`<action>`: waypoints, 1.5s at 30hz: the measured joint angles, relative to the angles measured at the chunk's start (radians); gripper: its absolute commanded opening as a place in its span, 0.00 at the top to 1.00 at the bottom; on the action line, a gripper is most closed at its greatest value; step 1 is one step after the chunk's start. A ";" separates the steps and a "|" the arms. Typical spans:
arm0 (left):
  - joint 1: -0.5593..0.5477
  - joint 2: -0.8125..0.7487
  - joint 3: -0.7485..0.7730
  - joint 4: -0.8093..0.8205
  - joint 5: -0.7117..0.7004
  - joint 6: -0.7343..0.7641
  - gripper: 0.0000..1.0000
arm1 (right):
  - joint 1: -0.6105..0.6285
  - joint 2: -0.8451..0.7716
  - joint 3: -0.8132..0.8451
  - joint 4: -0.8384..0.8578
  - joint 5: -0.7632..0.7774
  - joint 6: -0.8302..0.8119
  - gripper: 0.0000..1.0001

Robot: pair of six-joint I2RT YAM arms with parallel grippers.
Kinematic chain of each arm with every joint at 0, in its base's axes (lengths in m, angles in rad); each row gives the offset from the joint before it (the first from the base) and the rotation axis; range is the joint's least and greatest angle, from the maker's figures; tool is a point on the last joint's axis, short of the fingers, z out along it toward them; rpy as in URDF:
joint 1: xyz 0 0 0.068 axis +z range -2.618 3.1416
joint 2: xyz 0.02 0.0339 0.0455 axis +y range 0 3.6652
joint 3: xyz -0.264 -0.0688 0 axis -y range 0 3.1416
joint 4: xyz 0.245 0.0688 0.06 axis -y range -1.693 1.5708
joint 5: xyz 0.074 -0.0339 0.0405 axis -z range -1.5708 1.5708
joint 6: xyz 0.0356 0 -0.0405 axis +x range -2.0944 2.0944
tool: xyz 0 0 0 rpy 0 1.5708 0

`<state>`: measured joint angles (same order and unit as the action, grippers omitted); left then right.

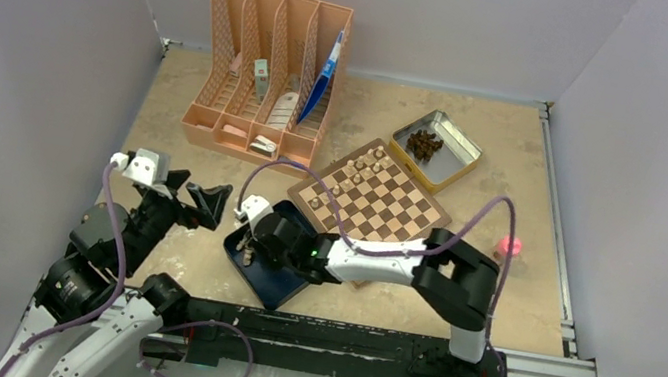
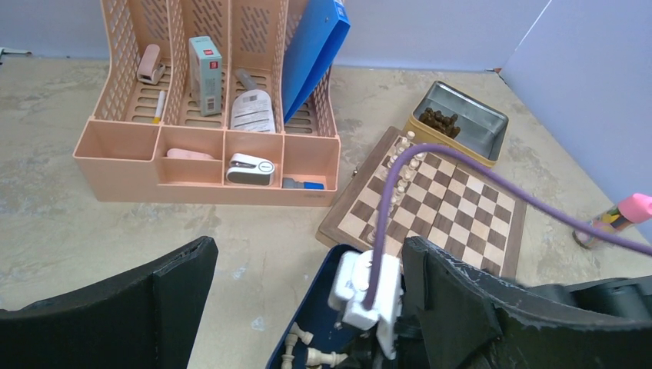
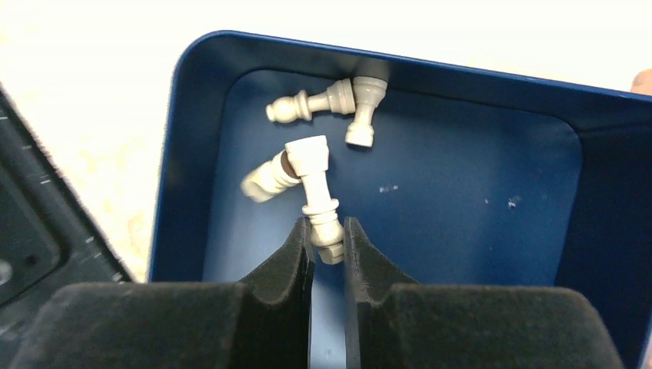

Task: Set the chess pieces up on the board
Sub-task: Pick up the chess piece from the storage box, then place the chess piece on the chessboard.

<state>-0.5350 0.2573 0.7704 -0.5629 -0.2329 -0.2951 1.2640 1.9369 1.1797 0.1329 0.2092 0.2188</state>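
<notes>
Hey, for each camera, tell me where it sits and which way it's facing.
Top external: above and behind the bases, looking down on the table; both arms show, the board beyond them.
Left wrist: on the left arm, facing forward toward the organizer; its open fingers frame the bottom.
Right wrist: on the right arm, looking down into the blue tray; its fingers pinch a chess piece.
Shared: top and left wrist both show board and organizer.

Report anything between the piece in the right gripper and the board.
Only the blue tray wall, which the chess piece pinched by the right gripper must clear. The purple cable arcs over the board on its tray-side edge.
</notes>
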 measured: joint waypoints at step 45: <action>0.000 0.409 -0.196 0.263 1.080 0.522 0.24 | -0.192 -0.571 -0.174 -0.224 -0.254 0.143 0.92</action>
<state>-0.5350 0.6659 0.5739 -0.2996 0.8471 0.2272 1.0725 1.3655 1.0054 -0.0914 -0.0452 0.3622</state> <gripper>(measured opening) 0.768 0.153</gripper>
